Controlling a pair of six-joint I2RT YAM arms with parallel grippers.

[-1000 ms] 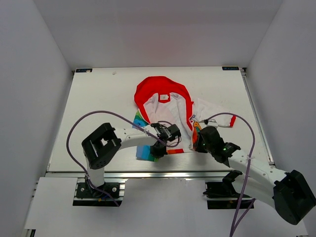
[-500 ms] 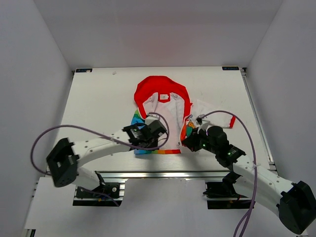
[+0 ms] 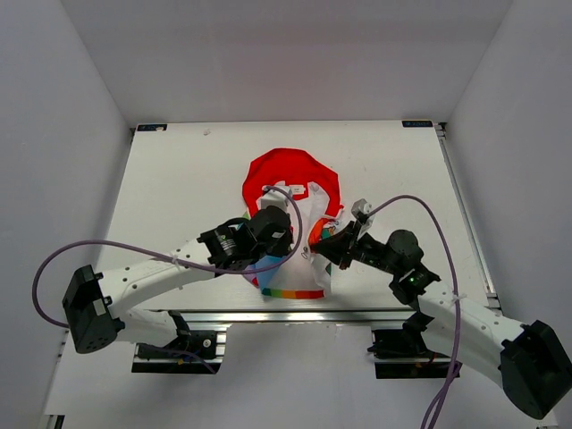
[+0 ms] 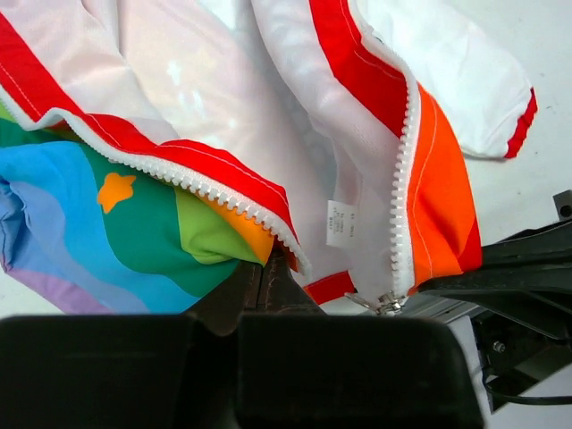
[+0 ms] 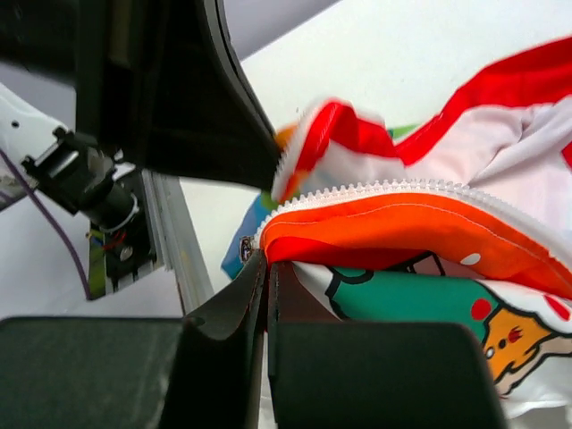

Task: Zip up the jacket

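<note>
The jacket [image 3: 288, 170] lies mid-table, red hood at the far end, its bottom end lifted between both arms. My left gripper [image 3: 290, 250] is shut on the bottom corner of the rainbow front panel [image 4: 134, 223], beside its white zipper teeth [image 4: 223, 192]; the tips [image 4: 265, 268] pinch the fabric. My right gripper [image 3: 320, 248] is shut on the bottom edge of the orange and cartoon-print panel [image 5: 429, 232], its tips [image 5: 265, 264] right next to the metal zipper slider [image 5: 246, 248]. The same slider [image 4: 386, 304] hangs at the foot of the orange side's teeth. The two zipper halves are apart.
The white table [image 3: 179, 179] is walled in by grey panels at left, right and back. An aluminium rail [image 3: 295, 315] runs along the near edge. Purple cables [image 3: 134, 250] loop over each arm.
Both arms have raised the jacket's bottom edge, the right one swinging toward the middle. My left gripper has closed on the rainbow side's corner.
</note>
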